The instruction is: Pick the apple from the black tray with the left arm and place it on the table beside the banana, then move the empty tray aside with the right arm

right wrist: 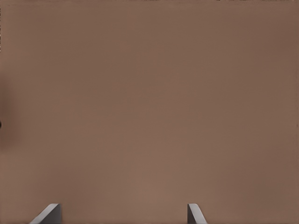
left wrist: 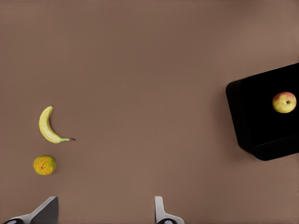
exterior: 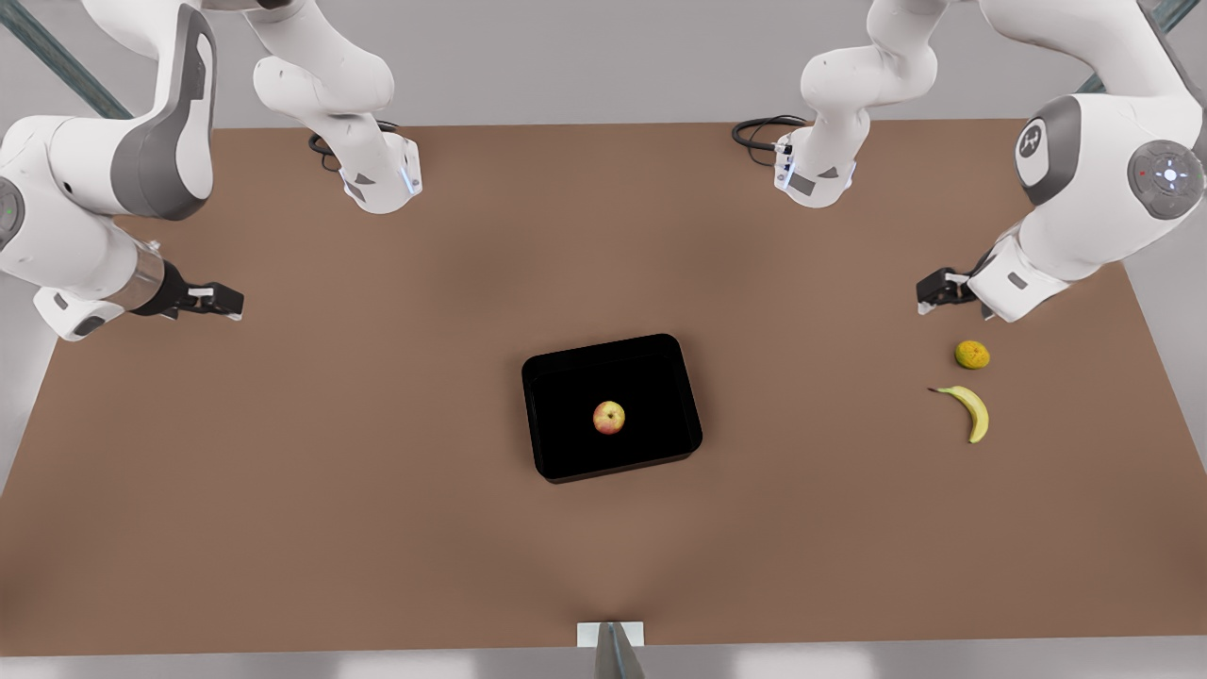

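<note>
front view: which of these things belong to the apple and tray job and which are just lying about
Job: apple in black tray; banana; table; left gripper near banana, open; right gripper over bare table, open.

Lying about: bumpy yellow-green fruit beside banana.

I see one bumpy yellow-green round fruit (exterior: 972, 355) lying on the brown surface near the front view's right edge. My left wrist camera shows the same fruit (left wrist: 45, 165). At the near edge, centre of the front view, stands a small white bracket (exterior: 611, 635).
</note>
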{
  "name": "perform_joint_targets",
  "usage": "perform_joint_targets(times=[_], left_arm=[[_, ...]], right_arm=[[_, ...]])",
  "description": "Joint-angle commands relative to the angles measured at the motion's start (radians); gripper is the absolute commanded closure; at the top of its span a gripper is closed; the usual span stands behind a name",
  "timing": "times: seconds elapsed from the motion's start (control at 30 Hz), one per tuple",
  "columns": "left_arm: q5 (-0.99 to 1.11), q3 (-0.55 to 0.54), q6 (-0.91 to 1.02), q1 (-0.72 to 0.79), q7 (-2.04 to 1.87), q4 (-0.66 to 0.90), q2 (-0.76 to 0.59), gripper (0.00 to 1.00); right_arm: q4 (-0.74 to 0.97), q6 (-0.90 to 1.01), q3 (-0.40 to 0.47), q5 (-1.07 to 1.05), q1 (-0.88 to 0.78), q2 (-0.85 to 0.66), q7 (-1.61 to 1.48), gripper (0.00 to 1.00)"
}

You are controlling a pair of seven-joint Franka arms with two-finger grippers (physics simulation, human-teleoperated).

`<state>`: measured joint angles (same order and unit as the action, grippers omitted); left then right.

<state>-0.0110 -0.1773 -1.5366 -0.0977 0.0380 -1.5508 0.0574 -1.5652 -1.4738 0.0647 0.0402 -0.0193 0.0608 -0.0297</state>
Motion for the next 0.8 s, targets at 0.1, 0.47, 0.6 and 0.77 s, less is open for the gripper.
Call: perform_joint_targets(times=[0.1,0.47,0.6,0.77], left_arm=[[0.059,-0.002,-0.034,0.188,-0.064,0.032,0.016,0.0],[0.114,-0.013,-0.264,0.788,-1.162,0.049,0.358,0.0],[0.206,-0.013,-0.396,0.828,-1.478,0.052,0.484,0.0],[0.2,0.002,-0.473,0.763,-1.517,0.069,0.507,0.0]], right_arm=[[0.0,-0.013,-0.002,-0.002,-0.01,-0.001,-0.018,0.0],[0.0,-0.013,0.009,0.0,-0.007,0.001,-0.018,0.0],[0.0,-0.013,0.007,0.0,-0.007,0.001,-0.018,0.0],[0.0,-0.014,0.006,0.0,-0.007,0.001,-0.018,0.0]])
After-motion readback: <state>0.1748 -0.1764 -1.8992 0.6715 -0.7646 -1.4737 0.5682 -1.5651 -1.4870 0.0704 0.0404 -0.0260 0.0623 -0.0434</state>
